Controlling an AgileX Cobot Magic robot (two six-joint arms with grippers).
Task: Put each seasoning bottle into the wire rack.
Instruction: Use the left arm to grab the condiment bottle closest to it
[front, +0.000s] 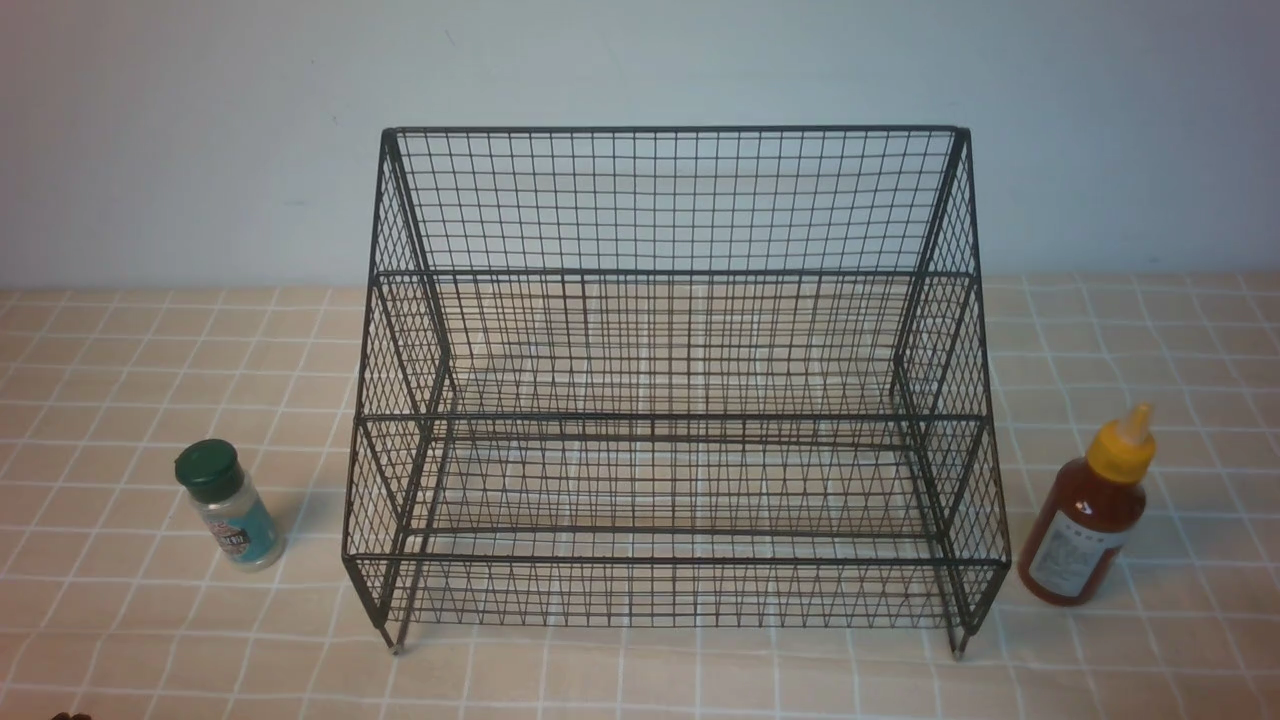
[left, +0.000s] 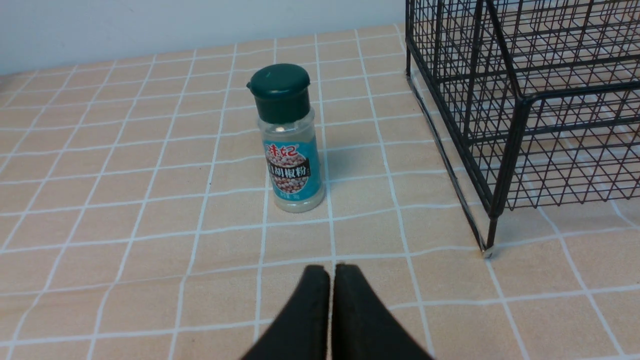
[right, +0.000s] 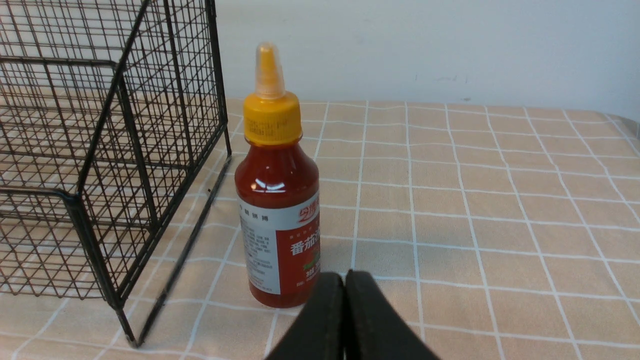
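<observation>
A large black wire-mesh stepped rack is set on its short feet at the middle of a peach-coloured checked tablecloth, with its tall back towards the pale wall. Both bottles are found outside it, upright on the cloth.

A small clear shaker jar with a dark green cap and a teal label is placed near the rack's left side, level with its front tier and apart from the wire. In the left wrist view, the left pincer is clenched, its two black fingers pressed together with nothing between them. The jar is seen ahead of the fingertips, apart from them.

A taller red-brown sauce squeeze bottle with a yellow nozzle cap and a white label is placed just beside the rack's right front corner. The right pincer is likewise clenched on nothing. The bottle is close ahead of its tips, its base partly covered by them; they do not touch.
</observation>
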